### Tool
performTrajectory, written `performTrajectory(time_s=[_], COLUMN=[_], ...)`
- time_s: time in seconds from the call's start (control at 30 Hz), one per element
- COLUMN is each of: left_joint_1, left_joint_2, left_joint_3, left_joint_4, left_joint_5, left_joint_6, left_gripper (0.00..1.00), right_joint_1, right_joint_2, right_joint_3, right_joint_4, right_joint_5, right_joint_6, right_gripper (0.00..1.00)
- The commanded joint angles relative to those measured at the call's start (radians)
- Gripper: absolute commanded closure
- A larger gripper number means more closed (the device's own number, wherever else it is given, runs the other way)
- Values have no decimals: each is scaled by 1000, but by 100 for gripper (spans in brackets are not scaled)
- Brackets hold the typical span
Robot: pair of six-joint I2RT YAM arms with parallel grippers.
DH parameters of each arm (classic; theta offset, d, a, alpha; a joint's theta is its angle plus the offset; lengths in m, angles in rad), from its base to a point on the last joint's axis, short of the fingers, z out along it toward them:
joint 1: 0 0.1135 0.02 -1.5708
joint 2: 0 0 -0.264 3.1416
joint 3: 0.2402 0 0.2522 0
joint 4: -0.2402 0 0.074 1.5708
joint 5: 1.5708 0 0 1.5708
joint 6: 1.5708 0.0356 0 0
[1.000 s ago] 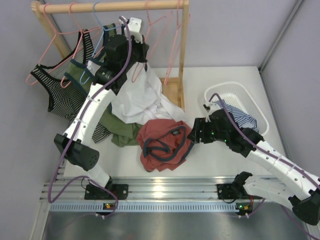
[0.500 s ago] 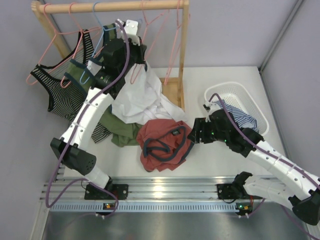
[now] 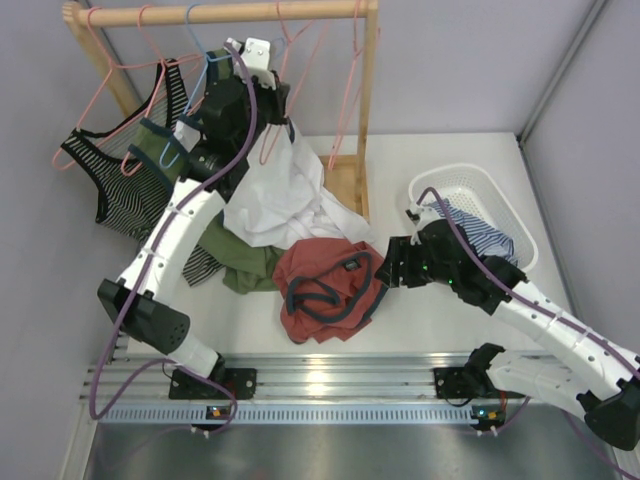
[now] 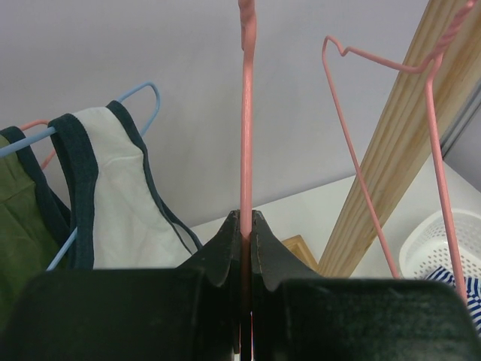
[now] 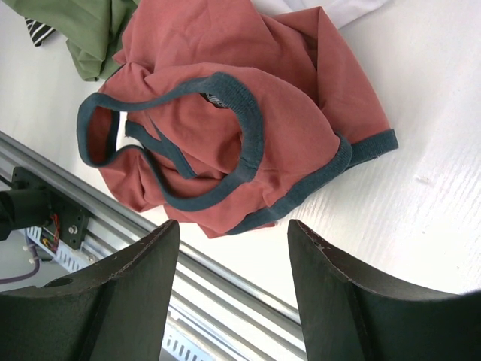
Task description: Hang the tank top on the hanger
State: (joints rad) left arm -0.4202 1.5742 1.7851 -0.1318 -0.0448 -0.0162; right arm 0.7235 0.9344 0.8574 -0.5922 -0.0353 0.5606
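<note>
While left fingers (image 4: 224, 248) pinch the pink hanger (image 4: 247, 113) and right fingers (image 5: 128, 301) gape empty, the basket (image 3: 452, 188) holds a striped cloth (image 3: 482, 230).

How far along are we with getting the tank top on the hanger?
Done: the left gripper is shut on the pink hanger up by the wooden rail. In hand: the right gripper hangs open by the rust-red tank top, crumpled on the table. Left: grasping the top and threading the hanger through it.

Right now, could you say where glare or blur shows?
Top external: glare on the silver metal rail. Left wrist: thin pink wire hanger sharp, black left gripper soft. Right wrist: rust-red navy-trimmed tank top crisp.
</note>
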Motion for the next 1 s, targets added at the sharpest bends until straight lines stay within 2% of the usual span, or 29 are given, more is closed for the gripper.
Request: performTrajectory(time_s=[0.0, 0.4, 0.63, 0.77, 0.97], left_joint_1=[1, 1, 1, 1, 0], left_joint_2=[-74, -147, -259, -350, -442], left_joint_3=[-12, -43, -166, -231, -276], left_joint_4=[97, 37, 5, -41, -208], left_joint_5=[-4, 13, 19, 17, 82], left_joint_6=[32, 62, 38, 29, 18], left_gripper=[100, 100, 100, 100, 100], right_joint_1=[-9, -9, -9, -9, -9], right_joint_2=[-11, -2, 0, -2, -19], right_joint_3=[-1, -3, -6, -1, -3], right_joint_4=[19, 34, 43, 37, 29], right_joint_5=[2, 2, 5, 6, 23], right_joint_6=[-13, -14, -11, -11, -2], right_gripper=[40, 40, 40, 40, 41])
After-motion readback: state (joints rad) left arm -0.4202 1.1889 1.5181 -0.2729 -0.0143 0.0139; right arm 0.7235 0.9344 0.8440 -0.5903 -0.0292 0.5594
